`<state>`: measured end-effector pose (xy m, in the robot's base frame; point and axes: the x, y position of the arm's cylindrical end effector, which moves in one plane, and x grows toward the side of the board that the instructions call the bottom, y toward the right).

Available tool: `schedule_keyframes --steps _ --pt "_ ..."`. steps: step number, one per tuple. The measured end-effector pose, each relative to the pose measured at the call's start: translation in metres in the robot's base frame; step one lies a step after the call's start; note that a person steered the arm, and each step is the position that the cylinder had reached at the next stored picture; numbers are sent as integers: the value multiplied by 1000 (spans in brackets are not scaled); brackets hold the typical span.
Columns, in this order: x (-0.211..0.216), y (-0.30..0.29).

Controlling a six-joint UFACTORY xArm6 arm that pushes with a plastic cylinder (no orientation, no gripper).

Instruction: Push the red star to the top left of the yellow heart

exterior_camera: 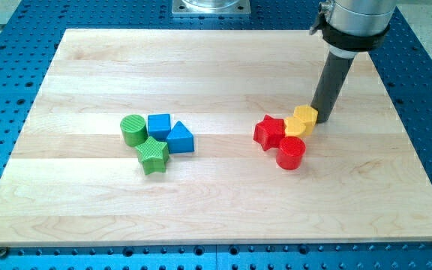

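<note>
The red star [268, 132] lies right of the board's middle, touching the left side of a yellow heart [295, 126]. A second yellow block [306, 115] sits just up and right of the heart, touching it. A red cylinder [291, 153] stands just below the heart. My tip [322, 118] is at the right edge of the upper yellow block, touching or nearly touching it, to the right of the whole cluster.
A second cluster lies left of the middle: a green cylinder [133, 130], a blue block [159, 125], a blue triangle [180, 139] and a green star [153, 154]. The wooden board [88, 67] sits on a blue perforated table [426, 90].
</note>
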<state>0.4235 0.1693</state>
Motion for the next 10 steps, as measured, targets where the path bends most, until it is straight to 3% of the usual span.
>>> schedule_keyframes --steps 3,5,6,7,8,9,10 --pt "-52 -77" --pt "-48 -81" --pt "-26 -100" --pt "30 -86" --pt "23 -97" --pt "69 -150" --pt "89 -118"
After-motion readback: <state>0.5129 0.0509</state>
